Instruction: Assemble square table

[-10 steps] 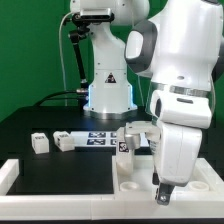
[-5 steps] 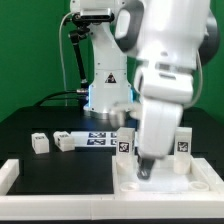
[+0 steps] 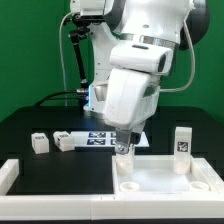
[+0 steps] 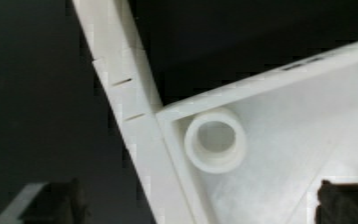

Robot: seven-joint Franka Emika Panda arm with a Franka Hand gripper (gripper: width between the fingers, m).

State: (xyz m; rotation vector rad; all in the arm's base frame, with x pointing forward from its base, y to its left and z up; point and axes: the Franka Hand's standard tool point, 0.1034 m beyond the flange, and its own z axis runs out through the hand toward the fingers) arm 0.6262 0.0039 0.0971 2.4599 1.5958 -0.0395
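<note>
The gripper [image 3: 123, 150] hangs low at the back corner of the square panel [image 3: 165, 172] on the exterior view's left. Its fingers [image 4: 43, 200] are spread wide, with nothing between them. In the wrist view only an empty round socket [image 4: 213, 140] in the panel's recess shows between them, and a long white bar [image 4: 123, 70] runs along the panel's edge.

The panel lies underside up on the bench [image 3: 60, 170], toward the exterior view's right. An upright leg [image 3: 182, 140] stands at its far right corner. Another leg stands behind the gripper.

The coming move probably turns on the two loose legs. The nearer loose leg [image 3: 65, 141] and the farther loose leg [image 3: 40, 142] rest on the bench toward the exterior view's left of the gripper, well apart from it. Both sit off the marker board's left end. The nearer one seems to lie with its long axis toward the camera.

Half a second ago the arm stood over the middle of the panel, with the gripper down in the recess. It has since swung back and toward the exterior view's left. It now partly covers the corner where a tagged leg showed before. The gripper was just as wide then.
</note>
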